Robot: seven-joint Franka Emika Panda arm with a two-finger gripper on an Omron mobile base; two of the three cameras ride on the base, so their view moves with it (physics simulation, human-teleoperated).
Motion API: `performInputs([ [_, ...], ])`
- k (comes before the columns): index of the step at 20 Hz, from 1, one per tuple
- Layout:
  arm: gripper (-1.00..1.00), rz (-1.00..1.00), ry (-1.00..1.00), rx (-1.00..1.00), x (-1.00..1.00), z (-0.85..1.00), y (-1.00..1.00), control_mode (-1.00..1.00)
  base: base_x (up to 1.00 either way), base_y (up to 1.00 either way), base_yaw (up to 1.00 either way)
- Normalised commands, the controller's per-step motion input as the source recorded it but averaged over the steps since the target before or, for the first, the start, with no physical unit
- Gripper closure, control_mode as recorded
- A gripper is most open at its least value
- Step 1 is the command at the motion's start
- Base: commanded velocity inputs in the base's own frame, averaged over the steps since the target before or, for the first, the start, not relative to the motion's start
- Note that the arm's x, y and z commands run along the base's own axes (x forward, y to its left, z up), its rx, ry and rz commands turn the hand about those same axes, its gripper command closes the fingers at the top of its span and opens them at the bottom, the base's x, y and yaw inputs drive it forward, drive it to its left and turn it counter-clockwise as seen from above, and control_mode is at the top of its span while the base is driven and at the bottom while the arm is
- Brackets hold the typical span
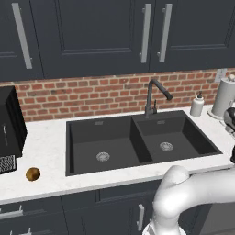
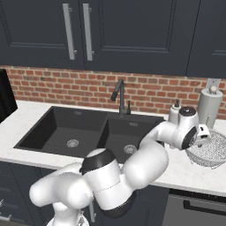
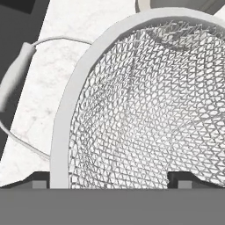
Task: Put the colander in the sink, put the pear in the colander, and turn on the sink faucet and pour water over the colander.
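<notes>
One small golden-brown pear (image 1: 32,174) lies far left on the white marble desk (image 1: 46,151). One dark charcoal double-basin sink (image 1: 137,140) holds two round metal drains, one dark metal faucet (image 1: 153,96) behind it. Far right, one silvery wire-mesh colander (image 2: 209,152) rests on the desk, its rim (image 3: 66,114) between the wide-set jaws of the gripper (image 3: 107,180).

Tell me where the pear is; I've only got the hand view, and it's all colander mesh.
Observer: The pear lies on the counter, left of the sink, near the front edge.
Operator: Is the colander in the sink yet?
Observer: No, the colander sits on the counter right of the sink, in front of the paper-towel roll.
Operator: Where's the spout aimed?
Observer: The sink faucet angles its spout over the smaller, right basin.
</notes>
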Motion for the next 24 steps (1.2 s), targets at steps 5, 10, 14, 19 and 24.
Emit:
performInputs([
  [5,1.0,0.01,0.01,0.0,0.04,-0.49,0.0,-1.0,0.0,0.0,0.0],
  [10,1.0,0.0,0.01,0.0,0.0,-0.53,0.0,-1.0,0.0,0.0,0.0],
  [14,1.0,0.0,0.0,0.0,-0.03,-0.29,0.07,-1.0,0.0,0.0,0.0],
  [19,1.0,0.01,-0.11,0.08,-0.5,-0.35,0.51,-1.0,0.0,0.0,0.0],
  [24,1.0,0.06,-0.01,0.06,-0.33,-0.08,0.52,-1.0,0.0,0.0,0.0],
])
